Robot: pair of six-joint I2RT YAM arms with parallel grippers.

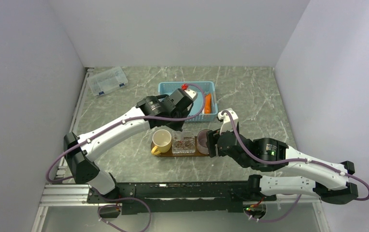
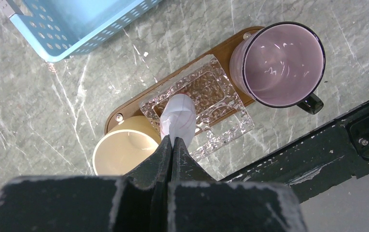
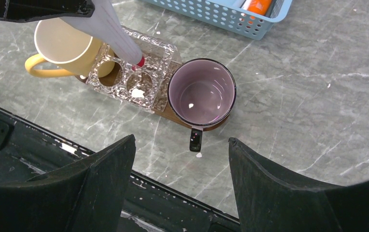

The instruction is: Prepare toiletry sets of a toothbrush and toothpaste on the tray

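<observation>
- Top view: the left fingers (image 1: 179,126) hang over the tray (image 1: 165,154), directly above the clear holder (image 1: 185,144) that sits between the yellow mug (image 1: 162,140) and the purple mug (image 1: 203,140). The left arm is the nearer one to the holder. The right fingers (image 1: 213,143) sit just beside the purple mug. An orange tube (image 1: 207,102) lies in the blue basket (image 1: 165,87), well apart behind the tray.
- Left wrist view: these fingers are pressed together on the flat end of a white tube (image 2: 178,118), which we take for toothpaste. We look almost straight along its long axis. It points away from the fingers, down at the holder.
- Right wrist view: the tube slants with its held end high and its red cap (image 3: 139,61) low, over the holder's far side beside the round holes. We cannot tell whether the cap touches.
- The right fingers are spread wide with nothing between them.
- We judge the coming move to be a lowering along the tube's own axis. We cannot pick out a toothbrush.
</observation>
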